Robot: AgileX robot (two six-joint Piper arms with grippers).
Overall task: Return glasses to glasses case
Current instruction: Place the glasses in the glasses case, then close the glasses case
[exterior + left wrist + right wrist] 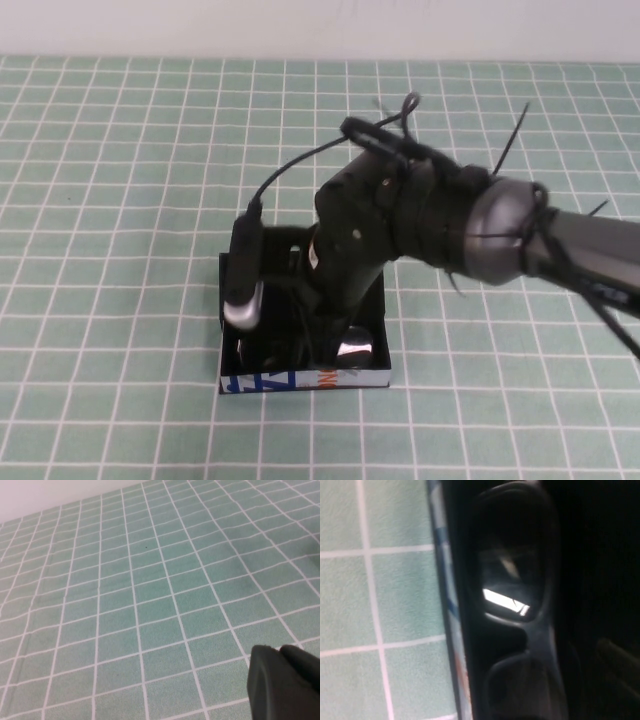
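Observation:
The glasses case (300, 381) is an open black box with a white printed front edge, near the table's front middle. The black-framed glasses (352, 350) lie inside it, one lens glinting. My right gripper (325, 335) reaches down into the case over the glasses, and its wrist hides the tips. In the right wrist view the glasses (512, 580) lie just inside the case's front wall (447, 605). My left gripper (281, 652) is out of the high view; its wrist view shows it shut and empty over bare mat.
A green mat (120, 200) with a white grid covers the table. The right arm (500, 230) with its cables stretches in from the right above the case. A pale wall (300, 25) runs along the far edge.

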